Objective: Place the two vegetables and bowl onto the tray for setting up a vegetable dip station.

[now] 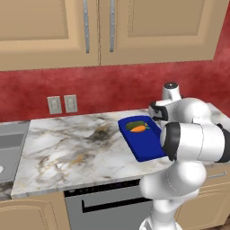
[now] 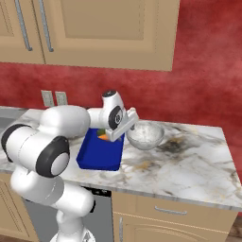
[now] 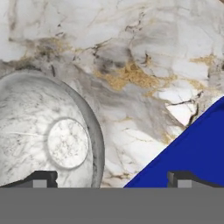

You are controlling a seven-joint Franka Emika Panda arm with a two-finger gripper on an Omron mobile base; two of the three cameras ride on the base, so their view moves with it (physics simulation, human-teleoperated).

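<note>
A dark blue tray [image 1: 146, 146] lies on the marble counter. The orange carrot [image 1: 138, 128] and the dark-green cucumber piece [image 1: 136, 124] rest together at its far end. A grey marbled bowl [image 2: 145, 134] stands on the counter just right of the tray [image 2: 97, 156]. My gripper [image 3: 113, 179] hangs open above the gap between the bowl [image 3: 48, 140] and the tray's corner [image 3: 192, 153]. One fingertip [image 3: 43, 178] is over the bowl's rim, the other over the tray. Nothing is between them. In the right base view the gripper [image 2: 125, 132] sits low beside the bowl's left rim.
The marble counter [image 1: 76, 143] stretches left of the tray to a sink edge [image 1: 11, 148]. Behind it runs a red wall with two outlets [image 1: 63, 104], with wooden cabinets above. More counter [image 2: 189, 160] extends right of the bowl. My white arm hides the bowl in the left base view.
</note>
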